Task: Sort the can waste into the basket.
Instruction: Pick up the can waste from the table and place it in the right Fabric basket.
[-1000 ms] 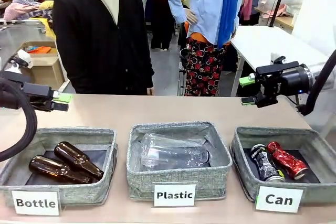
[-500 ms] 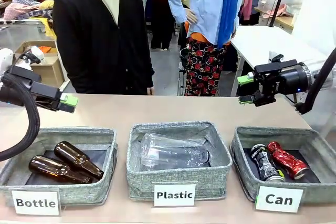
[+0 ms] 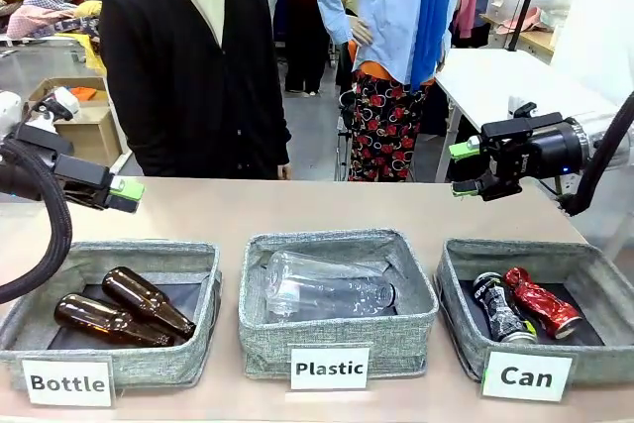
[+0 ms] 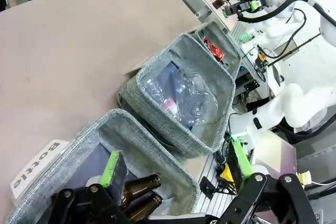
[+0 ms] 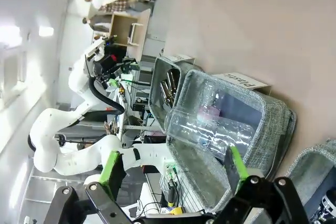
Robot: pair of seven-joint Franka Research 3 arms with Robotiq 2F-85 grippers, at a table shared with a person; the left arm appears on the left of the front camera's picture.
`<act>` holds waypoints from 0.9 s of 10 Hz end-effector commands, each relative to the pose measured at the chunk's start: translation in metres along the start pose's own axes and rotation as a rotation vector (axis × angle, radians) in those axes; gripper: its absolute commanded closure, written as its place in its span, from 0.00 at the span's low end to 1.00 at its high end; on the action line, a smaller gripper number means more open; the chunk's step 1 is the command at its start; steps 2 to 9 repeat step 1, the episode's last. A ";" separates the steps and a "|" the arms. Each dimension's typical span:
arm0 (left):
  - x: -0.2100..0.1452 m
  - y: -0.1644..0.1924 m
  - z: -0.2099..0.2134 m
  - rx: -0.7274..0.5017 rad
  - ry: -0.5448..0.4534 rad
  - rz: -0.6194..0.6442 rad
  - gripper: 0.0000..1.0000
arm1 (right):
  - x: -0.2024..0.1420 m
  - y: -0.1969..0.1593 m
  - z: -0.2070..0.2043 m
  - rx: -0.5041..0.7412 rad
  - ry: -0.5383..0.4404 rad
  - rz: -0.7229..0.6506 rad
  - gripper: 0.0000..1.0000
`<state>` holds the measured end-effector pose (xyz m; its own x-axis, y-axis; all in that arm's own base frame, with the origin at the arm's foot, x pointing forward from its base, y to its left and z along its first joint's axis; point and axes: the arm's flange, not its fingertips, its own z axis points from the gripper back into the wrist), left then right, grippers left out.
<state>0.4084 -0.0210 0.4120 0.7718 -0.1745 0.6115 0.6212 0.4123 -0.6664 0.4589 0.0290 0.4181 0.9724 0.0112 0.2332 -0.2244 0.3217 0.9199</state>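
Note:
Two cans lie side by side in the grey basket (image 3: pixel 452 266) labelled "Can" at the front right: a crumpled red can (image 3: pixel 541 303) and a black can (image 3: pixel 498 307) with a silver top. My right gripper (image 3: pixel 464 168) hovers open and empty above the table, behind that basket's far left corner. My left gripper (image 3: pixel 125 189) hangs open and empty above the far edge of the "Bottle" basket (image 3: pixel 149 257). In the left wrist view, the open gripper (image 4: pixel 176 163) looks over the baskets, with the red can (image 4: pixel 214 50) far off. In the right wrist view, the gripper (image 5: pixel 173 167) stands wide open.
Brown glass bottles (image 3: pixel 124 309) lie in the "Bottle" basket and clear plastic bottles (image 3: pixel 322 286) in the middle "Plastic" basket (image 3: pixel 337 329). A person in a black cardigan (image 3: pixel 193 66) stands at the far side. Bare tabletop (image 3: pixel 327 207) stretches behind the baskets.
My left arm's wrist has risen and its gripper now tilts slightly downward, its tips a bit further right. The right gripper has barely shifted. Both cans lie still.

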 end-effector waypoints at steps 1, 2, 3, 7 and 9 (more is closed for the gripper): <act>0.001 -0.001 0.003 -0.009 0.007 0.008 0.00 | -0.001 0.002 0.001 0.002 0.012 0.007 0.00; 0.001 -0.001 0.003 -0.009 0.007 0.008 0.00 | -0.001 0.002 0.001 0.002 0.012 0.007 0.00; 0.001 -0.001 0.003 -0.009 0.007 0.008 0.00 | -0.001 0.002 0.001 0.002 0.012 0.007 0.00; 0.001 -0.001 0.003 -0.009 0.007 0.008 0.00 | -0.001 0.002 0.001 0.002 0.012 0.007 0.00; 0.001 -0.001 0.003 -0.009 0.007 0.008 0.00 | -0.001 0.002 0.001 0.002 0.012 0.007 0.00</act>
